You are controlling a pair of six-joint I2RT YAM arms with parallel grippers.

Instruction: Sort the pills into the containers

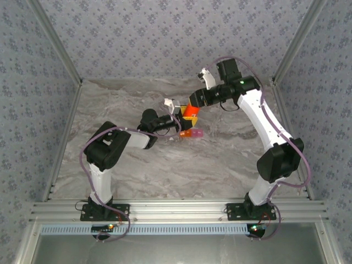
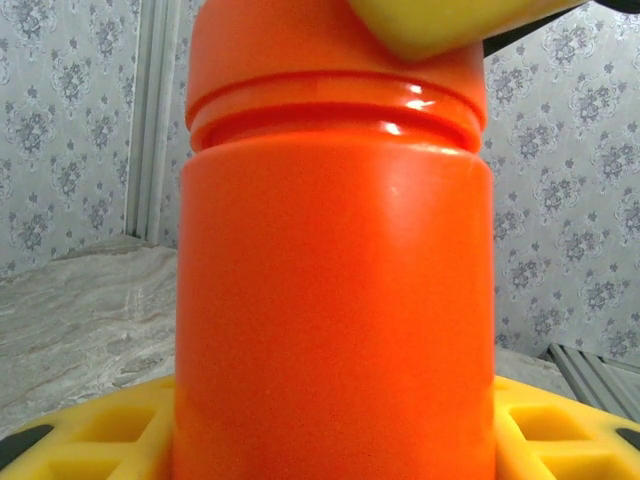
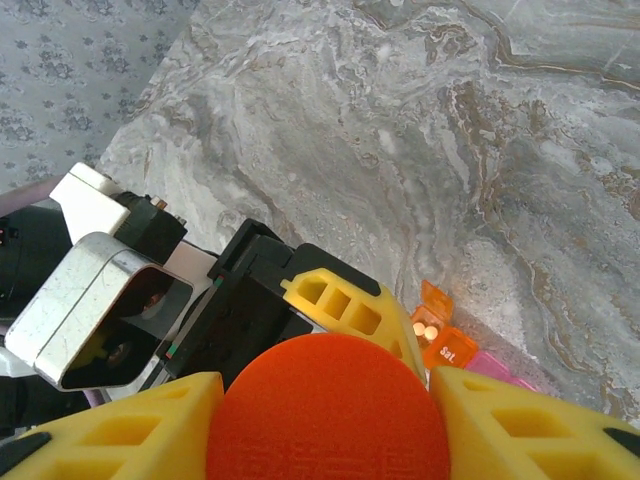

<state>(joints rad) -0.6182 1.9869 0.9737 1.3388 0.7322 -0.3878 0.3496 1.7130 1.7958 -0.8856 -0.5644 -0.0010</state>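
Observation:
An orange round bottle (image 1: 191, 113) stands upright above the table, its body held between my left gripper's (image 1: 183, 119) yellow fingers (image 2: 90, 440). My right gripper (image 3: 325, 420) comes down on it from above, and both its yellow fingers (image 3: 130, 425) press against the orange cap (image 3: 330, 410). The containers (image 1: 192, 132) lie on the marble just in front of the bottle. The orange cell (image 3: 446, 342) has its lid up with two pale pills (image 3: 425, 328) inside, and the pink cell (image 3: 497, 366) adjoins it.
The marble tabletop (image 1: 220, 159) is bounded by patterned walls at the back and both sides. An aluminium rail (image 1: 176, 209) runs along the near edge, where both arm bases are bolted. The left wrist's camera housing (image 3: 95, 310) sits close under the right gripper.

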